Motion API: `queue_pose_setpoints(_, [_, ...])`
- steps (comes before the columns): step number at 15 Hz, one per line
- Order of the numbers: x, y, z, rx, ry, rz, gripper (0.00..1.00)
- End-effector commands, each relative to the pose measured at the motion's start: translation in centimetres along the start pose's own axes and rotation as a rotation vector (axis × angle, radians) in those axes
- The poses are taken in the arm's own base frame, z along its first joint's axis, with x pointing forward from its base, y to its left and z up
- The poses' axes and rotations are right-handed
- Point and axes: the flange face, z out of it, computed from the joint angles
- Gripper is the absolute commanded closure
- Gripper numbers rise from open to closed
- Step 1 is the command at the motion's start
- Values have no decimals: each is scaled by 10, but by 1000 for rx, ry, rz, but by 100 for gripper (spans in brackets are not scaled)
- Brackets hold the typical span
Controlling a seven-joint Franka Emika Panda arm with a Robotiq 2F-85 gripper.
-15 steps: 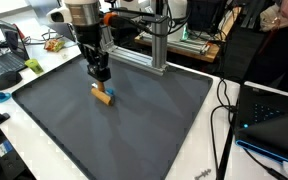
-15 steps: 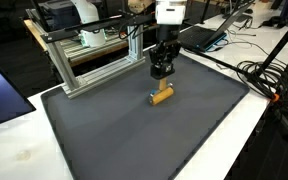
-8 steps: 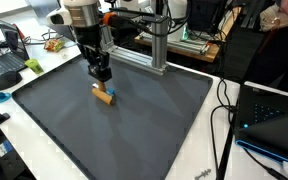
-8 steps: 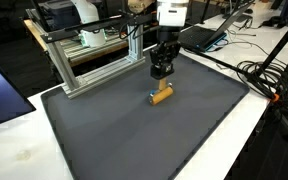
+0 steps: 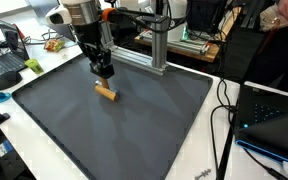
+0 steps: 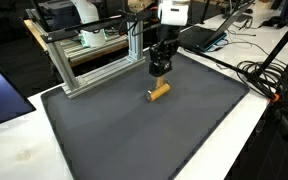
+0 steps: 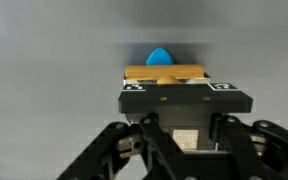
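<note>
End effector (image 5: 103, 72) hangs directly above tan wooden block (image 5: 106, 92), grips it, opening can't tell; block is over dark counter (image 5: 134, 130) near aluminium frame (image 6: 94, 62) edge, long axis crosswise in wrist view.

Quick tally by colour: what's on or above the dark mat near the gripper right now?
Tan wooden piece: 1
Small blue piece, just beyond the tan one in the wrist view: 1
Total: 2
</note>
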Motion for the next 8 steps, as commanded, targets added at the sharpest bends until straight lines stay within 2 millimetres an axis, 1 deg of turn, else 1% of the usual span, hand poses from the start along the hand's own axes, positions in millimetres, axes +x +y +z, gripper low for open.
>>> queue_pose_setpoints(1, [-9, -4, 22, 34, -97, -13, 78])
queue_pose_setpoints(8, [-11, -3, 23, 38, -120, -21, 78])
